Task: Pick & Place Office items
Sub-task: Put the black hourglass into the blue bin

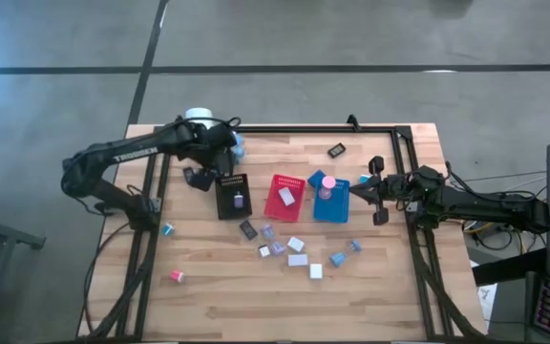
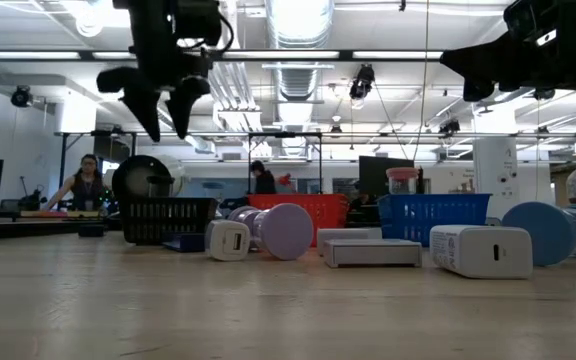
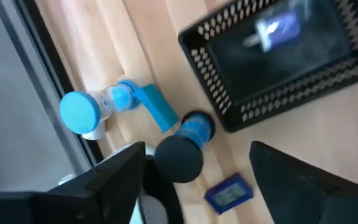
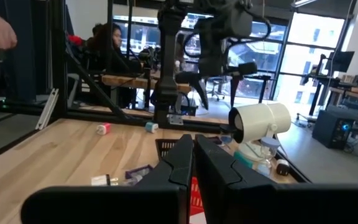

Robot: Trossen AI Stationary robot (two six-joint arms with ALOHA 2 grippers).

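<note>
Loose blocks (image 1: 297,246) lay mid-bench, waiting. I had my left pincer (image 1: 220,161) spread beside the black tray (image 1: 233,196), one lavender piece (image 1: 240,201) inside; right pincer (image 1: 355,190) pressed together, idle by the blue tray (image 1: 337,205).

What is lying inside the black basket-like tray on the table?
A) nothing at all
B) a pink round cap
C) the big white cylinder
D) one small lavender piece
D: the left wrist view shows a single small lavender piece inside the black tray, and the high view shows the same piece there.
</note>
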